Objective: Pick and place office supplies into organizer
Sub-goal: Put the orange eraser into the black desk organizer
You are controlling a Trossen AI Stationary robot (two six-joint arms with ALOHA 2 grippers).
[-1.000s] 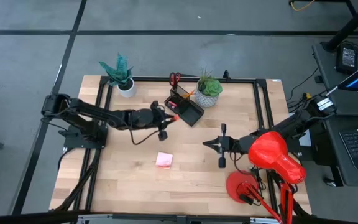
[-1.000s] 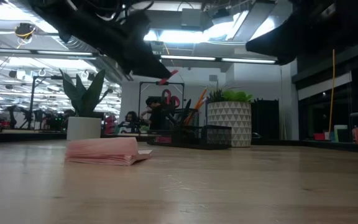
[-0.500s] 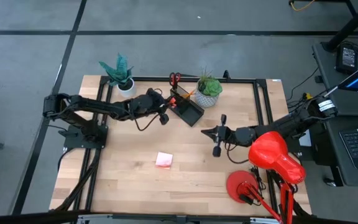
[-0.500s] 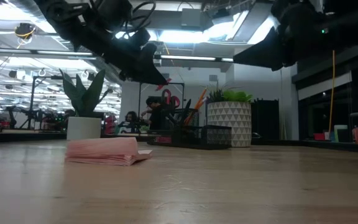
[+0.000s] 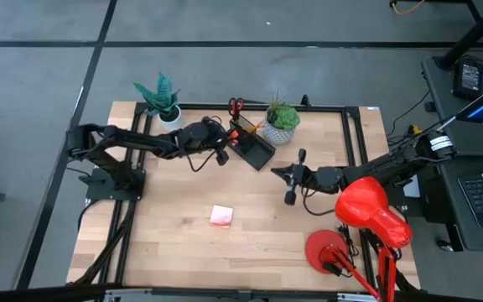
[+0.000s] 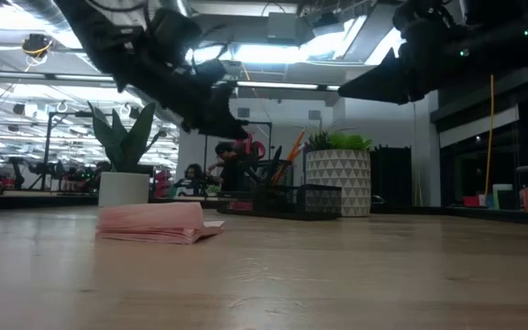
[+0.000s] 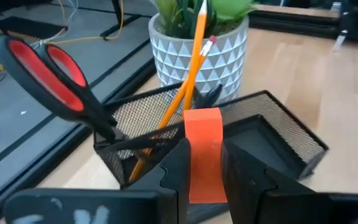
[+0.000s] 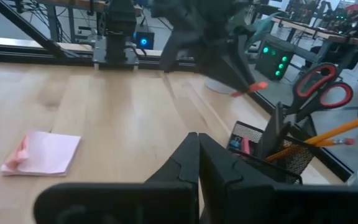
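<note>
Landmark for all placements: the black mesh organizer (image 5: 252, 144), standing near the table's far edge, its taller upright compartment at the end toward that edge.

1. Leafy plant in a small white pot (image 5: 164, 102): well left of the organizer, at the table's far left.
2. Left gripper (image 5: 230, 148): just left of the organizer, raised above the table, at the organizer's left rim. Its fingers (image 7: 173, 167) pinch a small orange-red eraser (image 7: 202, 152), which stands upright between them, beside the organizer's taller end.
3. Pink sticky-note pad (image 5: 220, 216): well in front of the organizer, lying flat on the bare wood, untouched, one corner curled.
4. Red-handled scissors (image 7: 55, 78): standing in the organizer's upright compartment, handles up and leaning outward.
5. Orange-yellow pencil (image 7: 185, 78): in the same upright compartment, tilted, eraser end up, leaning toward the plant beside it.
6. Green plant in a white pot with a triangle pattern (image 5: 281, 122): just right of the organizer, close to the upright compartment.
7. Right gripper (image 5: 293, 174): right of and in front of the organizer, held above the table, apart from everything. Its fingers are pressed together with nothing between them; it points toward the organizer.
8. Red lamp-like object (image 5: 367, 211): well right of the organizer, at the table's right edge.
</note>
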